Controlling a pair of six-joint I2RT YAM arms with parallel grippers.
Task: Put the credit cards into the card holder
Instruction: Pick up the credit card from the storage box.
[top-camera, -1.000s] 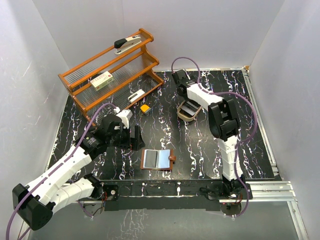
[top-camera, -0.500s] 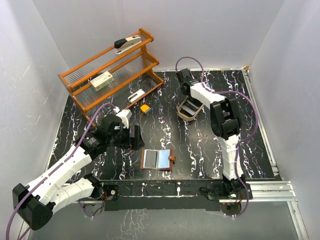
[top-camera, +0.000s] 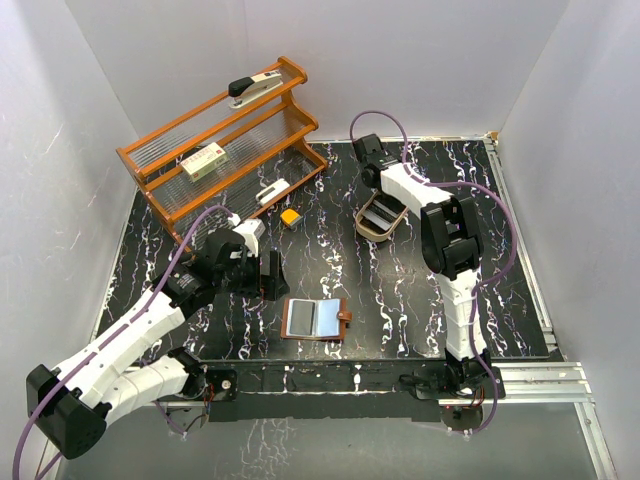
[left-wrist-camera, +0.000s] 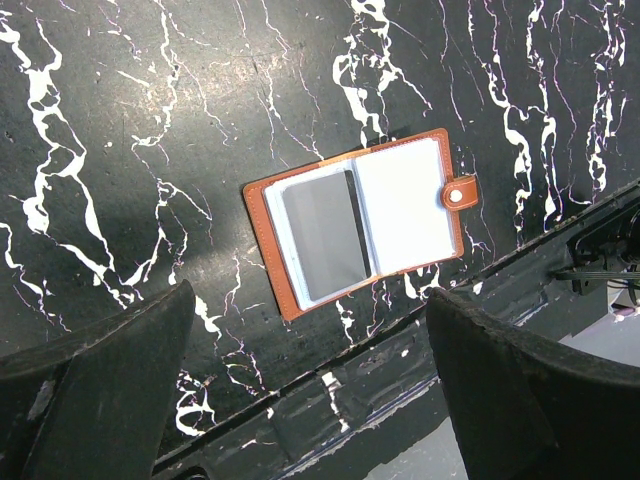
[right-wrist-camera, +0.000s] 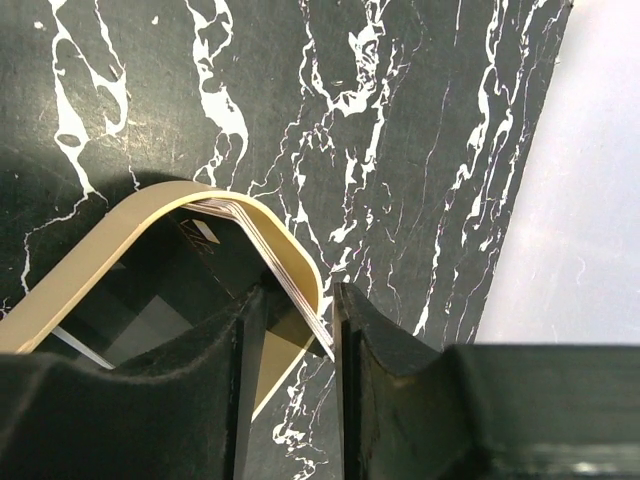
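Observation:
The card holder (top-camera: 316, 320) lies open near the table's front edge, reddish-brown with a snap tab. In the left wrist view the card holder (left-wrist-camera: 355, 222) has a grey credit card (left-wrist-camera: 322, 235) in its left pocket. My left gripper (left-wrist-camera: 312, 340) hangs open above and beside it, holding nothing. More credit cards (right-wrist-camera: 296, 292) stand as a thin stack on edge against the wall of the tan tray (right-wrist-camera: 110, 250). My right gripper (right-wrist-camera: 298, 290) straddles that stack, one finger inside the tray and one outside. A gap shows at the left finger.
An orange wooden rack (top-camera: 225, 140) at the back left carries a stapler (top-camera: 255, 88) and a small box (top-camera: 203, 160). A yellow block (top-camera: 290, 216) lies in front of it. The tray (top-camera: 362, 226) sits right of centre under the right arm. White walls enclose the table.
The right wrist has shifted slightly to the right over the tray's far end, and its jaws have narrowed. The left arm and the card holder have not moved.

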